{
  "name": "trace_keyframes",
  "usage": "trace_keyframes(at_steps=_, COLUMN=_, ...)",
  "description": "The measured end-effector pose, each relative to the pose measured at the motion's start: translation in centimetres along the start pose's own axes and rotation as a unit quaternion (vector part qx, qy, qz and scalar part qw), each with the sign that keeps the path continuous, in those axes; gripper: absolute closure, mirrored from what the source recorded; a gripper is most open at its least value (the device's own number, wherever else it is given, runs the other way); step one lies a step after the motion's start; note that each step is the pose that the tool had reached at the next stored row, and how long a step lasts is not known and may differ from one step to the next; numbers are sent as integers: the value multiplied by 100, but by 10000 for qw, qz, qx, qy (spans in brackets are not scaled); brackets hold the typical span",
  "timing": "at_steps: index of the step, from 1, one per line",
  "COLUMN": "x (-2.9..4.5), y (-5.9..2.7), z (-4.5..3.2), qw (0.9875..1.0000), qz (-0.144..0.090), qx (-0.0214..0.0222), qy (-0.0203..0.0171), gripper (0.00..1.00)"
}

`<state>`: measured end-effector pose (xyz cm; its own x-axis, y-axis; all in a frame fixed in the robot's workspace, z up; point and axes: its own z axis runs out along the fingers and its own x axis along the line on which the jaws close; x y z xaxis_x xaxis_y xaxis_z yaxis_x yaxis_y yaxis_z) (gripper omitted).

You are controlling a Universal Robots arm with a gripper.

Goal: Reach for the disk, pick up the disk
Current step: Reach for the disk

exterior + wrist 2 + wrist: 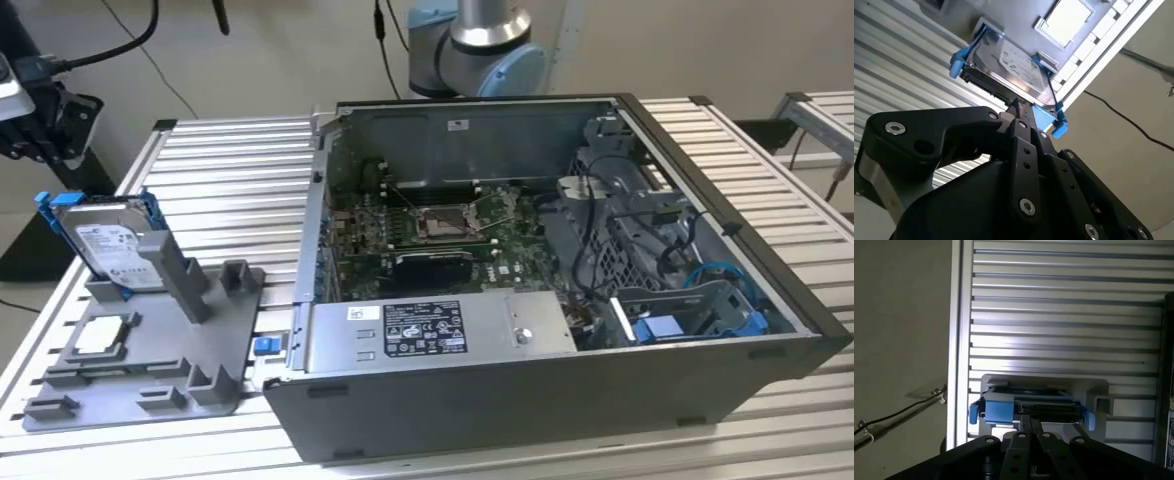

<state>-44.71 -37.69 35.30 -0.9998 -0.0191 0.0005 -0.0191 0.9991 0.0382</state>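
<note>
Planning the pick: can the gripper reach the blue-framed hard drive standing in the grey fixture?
Probably yes: in the second wrist view the gripper points at the blue-framed silver-grey metal hard drive, with nothing between them, though its jaws look shut.

Ribbed aluminium table (227,170), plain beige wall (280,60) behind, soft even light

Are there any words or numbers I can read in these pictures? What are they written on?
The white label on the disk: black print, too small to read.
The black-and-white label on the grey metal box: too small to read.
The small white sticker inside the computer case: unreadable.
</note>
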Motion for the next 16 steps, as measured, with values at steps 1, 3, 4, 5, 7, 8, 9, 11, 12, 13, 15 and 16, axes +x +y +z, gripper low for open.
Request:
trace_keyframes(at_steps=1, x=27, y=0, z=0, qw=10000, qz=0, qx=0, qy=0, gripper=100)
trace_keyframes(at_steps=3, x=75, y=1, z=0, qw=10000, qz=0, qx=0, qy=0, gripper=100)
trace_keyframes(at_steps=4, x=95, y=2, z=0, qw=10000, qz=0, qx=0, qy=0, gripper=100)
trace_keyframes(at_steps=5, x=115, y=2, z=0, qw=10000, qz=0, qx=0, qy=0, gripper=100)
trace_keyframes(at_steps=7, x=151, y=3, z=0, qw=10000, qz=0, qx=0, qy=0, gripper=100)
trace_keyframes(at_steps=8, x=168, y=3, z=0, qw=10000, qz=0, qx=0, qy=0, gripper=100)
trace_keyframes(at_steps=9, x=184, y=3, z=0, qw=10000, qz=0, qx=0, qy=0, gripper=100)
trace_keyframes(at_steps=11, x=214, y=4, z=1, qw=10000, qz=0, qx=0, qy=0, gripper=100)
trace_keyframes(at_steps=12, x=226, y=4, z=0, qw=10000, qz=0, qx=0, qy=0, gripper=100)
trace_keyframes(at_steps=13, x=234, y=4, z=0, qw=10000, qz=0, qx=0, qy=0, gripper=100)
trace_keyframes(at_steps=15, x=235, y=3, z=0, qw=10000, qz=-1, qx=0, qy=0, gripper=100)
trace_keyframes(at_steps=16, x=236, y=4, z=0, qw=10000, qz=-1, qx=0, qy=0, gripper=100)
